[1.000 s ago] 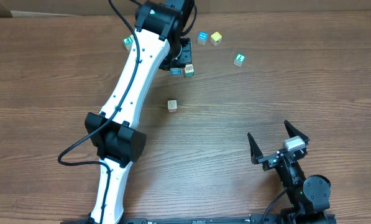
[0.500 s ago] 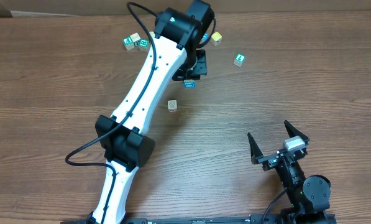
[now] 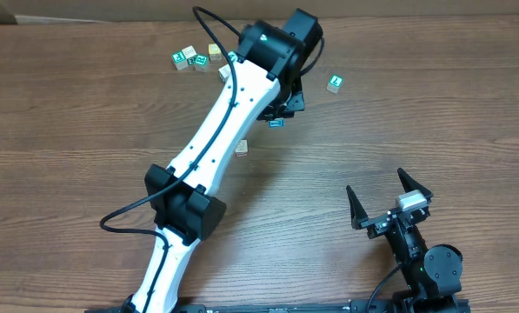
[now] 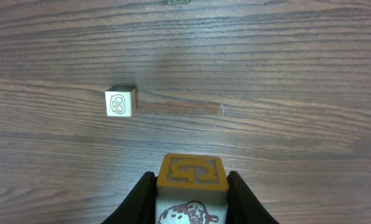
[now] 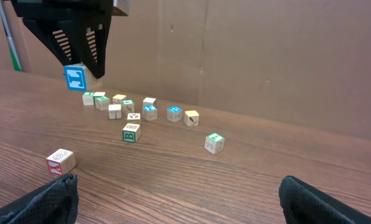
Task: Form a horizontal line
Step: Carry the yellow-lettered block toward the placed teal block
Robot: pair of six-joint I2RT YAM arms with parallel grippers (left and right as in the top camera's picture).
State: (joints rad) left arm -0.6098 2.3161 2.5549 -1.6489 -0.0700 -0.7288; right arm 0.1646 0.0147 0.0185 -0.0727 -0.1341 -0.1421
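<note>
Overhead, the left hand (image 3: 281, 111) pinches one cube (image 3: 276, 123) aloft.

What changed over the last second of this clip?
The left claw, shut on a blue-faced cube, swung to the right and slightly back toward the robot, carrying the cube in the air. The right claw stayed open and parked. The lone cube and the green-faced cube did not move.
</note>
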